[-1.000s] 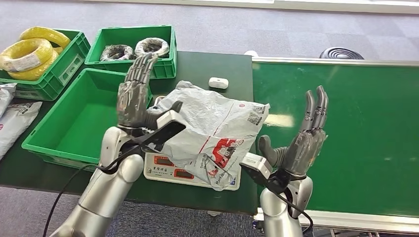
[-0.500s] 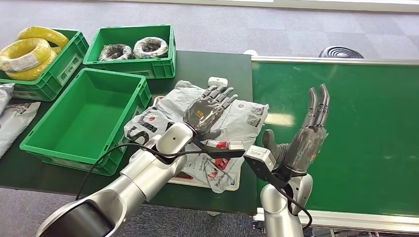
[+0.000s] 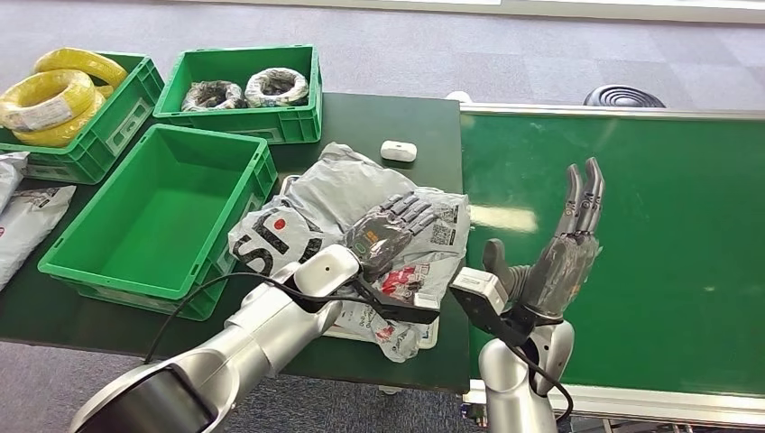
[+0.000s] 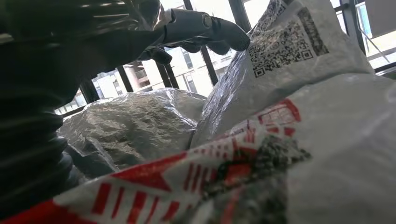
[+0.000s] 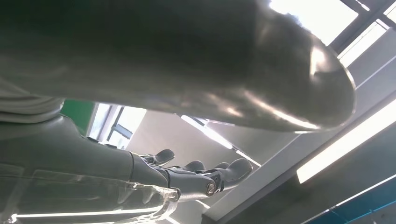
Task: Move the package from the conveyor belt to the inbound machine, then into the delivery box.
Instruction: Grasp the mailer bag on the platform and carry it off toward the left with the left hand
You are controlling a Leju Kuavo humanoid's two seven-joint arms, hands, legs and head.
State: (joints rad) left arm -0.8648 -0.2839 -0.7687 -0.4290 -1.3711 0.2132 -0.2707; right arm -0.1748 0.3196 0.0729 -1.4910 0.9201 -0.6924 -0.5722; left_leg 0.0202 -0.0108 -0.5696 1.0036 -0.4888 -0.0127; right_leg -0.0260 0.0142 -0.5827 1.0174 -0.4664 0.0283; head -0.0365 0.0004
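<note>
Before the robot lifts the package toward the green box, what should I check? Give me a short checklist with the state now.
1. Package lies on the scale: ok.
2. Left hand rests on the package: ok.
3. Left fingers closed around the package: no.
4. Right hand raised beside the package, open, apart from it: ok.
5. Nearest green box has nothing inside: ok.

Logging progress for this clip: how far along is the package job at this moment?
Done: the package is off the green belt and lies on the scale-like inbound machine. In hand: the left hand lies flat on the package; it is not gripping it. The right hand is raised, open and empty. Left: putting it in a box, perhaps the empty green bin.
</note>
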